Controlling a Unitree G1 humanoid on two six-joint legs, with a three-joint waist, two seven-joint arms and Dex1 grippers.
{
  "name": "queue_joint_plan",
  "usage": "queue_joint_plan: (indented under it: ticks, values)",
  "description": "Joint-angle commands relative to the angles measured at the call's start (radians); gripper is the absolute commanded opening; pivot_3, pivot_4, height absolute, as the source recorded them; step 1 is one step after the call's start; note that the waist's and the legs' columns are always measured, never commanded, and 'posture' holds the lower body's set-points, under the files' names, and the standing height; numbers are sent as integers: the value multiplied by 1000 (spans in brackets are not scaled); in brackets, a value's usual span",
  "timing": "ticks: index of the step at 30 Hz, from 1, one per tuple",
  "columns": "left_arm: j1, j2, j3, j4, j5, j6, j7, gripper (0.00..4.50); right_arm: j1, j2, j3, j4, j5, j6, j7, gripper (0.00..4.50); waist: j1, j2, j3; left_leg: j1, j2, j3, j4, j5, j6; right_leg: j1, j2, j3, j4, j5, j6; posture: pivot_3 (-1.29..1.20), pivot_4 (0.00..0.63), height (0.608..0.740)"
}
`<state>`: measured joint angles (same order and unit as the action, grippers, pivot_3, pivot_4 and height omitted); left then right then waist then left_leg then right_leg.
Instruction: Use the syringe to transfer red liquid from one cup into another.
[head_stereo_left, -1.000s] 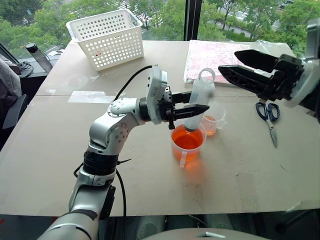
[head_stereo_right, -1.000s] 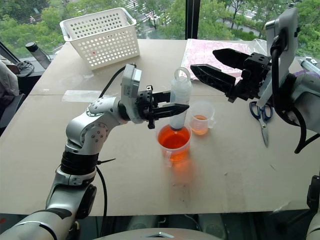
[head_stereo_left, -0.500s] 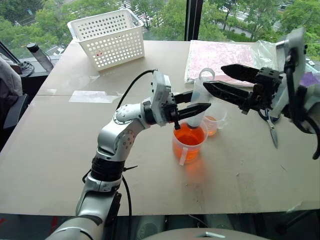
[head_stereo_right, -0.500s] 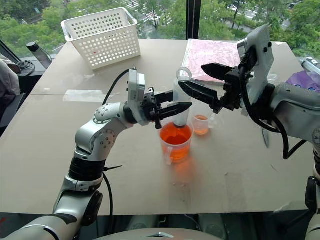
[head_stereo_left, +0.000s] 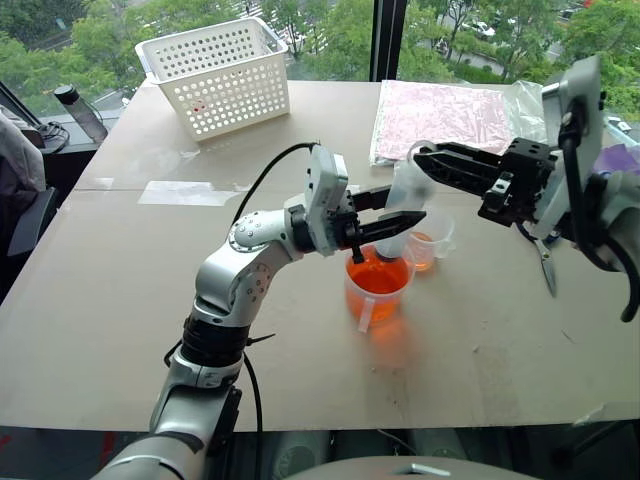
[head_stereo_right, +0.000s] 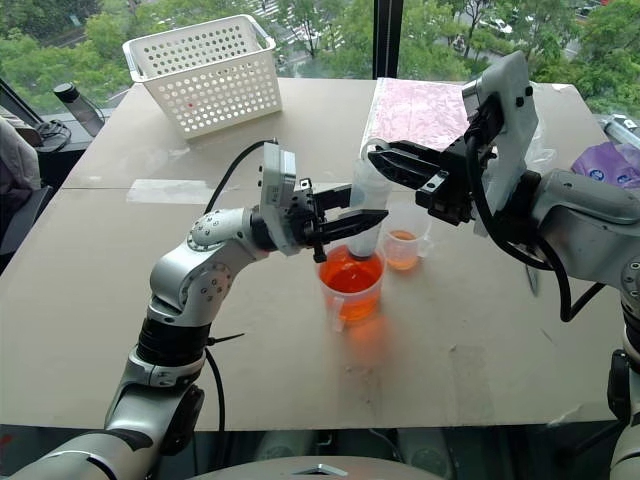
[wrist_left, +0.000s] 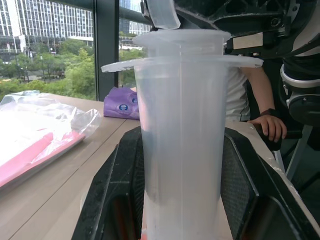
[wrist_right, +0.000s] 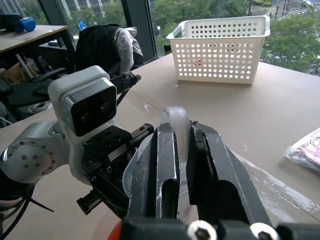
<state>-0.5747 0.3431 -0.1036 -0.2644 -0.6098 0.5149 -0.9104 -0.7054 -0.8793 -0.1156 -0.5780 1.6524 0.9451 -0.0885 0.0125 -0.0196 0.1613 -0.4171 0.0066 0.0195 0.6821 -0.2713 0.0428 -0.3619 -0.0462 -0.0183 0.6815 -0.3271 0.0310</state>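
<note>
The syringe (head_stereo_left: 400, 205) stands upright over the larger handled measuring cup (head_stereo_left: 376, 290), its narrow tip down in the red liquid (head_stereo_left: 377, 277) and its lower end showing below the left pincer (head_stereo_left: 392, 228). That pincer reaches in from the robot's left and is clamped on the syringe's barrel; in the left wrist view the two black fingers (wrist_left: 117, 200) press against both sides of the cloudy tube (wrist_left: 182, 145), whose lower end is cut off at the picture's edge. The right pincer (head_stereo_right: 385, 160) comes in level from the robot's right and is closed on the plunger's ring at the top of the syringe; the right wrist view shows the pale ring (wrist_right: 178, 131) squeezed between its fingers (wrist_right: 212, 165), with most of the plunger hidden behind them.

The smaller cup (head_stereo_left: 432, 240) sits on the counter (head_stereo_left: 130, 300) just beside the larger cup, on its right, holding a little orange-red liquid, partly masked by the syringe. Farther back stand a white perforated basket (head_stereo_left: 215, 75) and a pink sheet in a clear bag (head_stereo_left: 445, 112). Scissors (head_stereo_left: 546, 266) lie at the right, mostly hidden behind the right arm. A person's hand (wrist_left: 267, 127) shows in the left wrist view.
</note>
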Motion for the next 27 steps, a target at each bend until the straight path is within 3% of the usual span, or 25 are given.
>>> queue_joint_plan:
  ticks: [1, 27]
  values:
    - [-8, 9, 29, -82, -61, 19, -3, 1413, -2, -11, -29, -23, 15, -32, 7, 57, 0, 0, 0, 0, 0, 0, 0, 0, 0, 0, 0, 0, 0, 0, 0, 0, 150, 740]
    - [42, 46, -14, -79, -50, -2, -38, 1413, -25, -9, -56, -5, 76, -96, 0, 57, -1, 0, 0, 0, 0, 0, 0, 0, 0, 0, 0, 0, -1, 0, 0, 0, 150, 740]
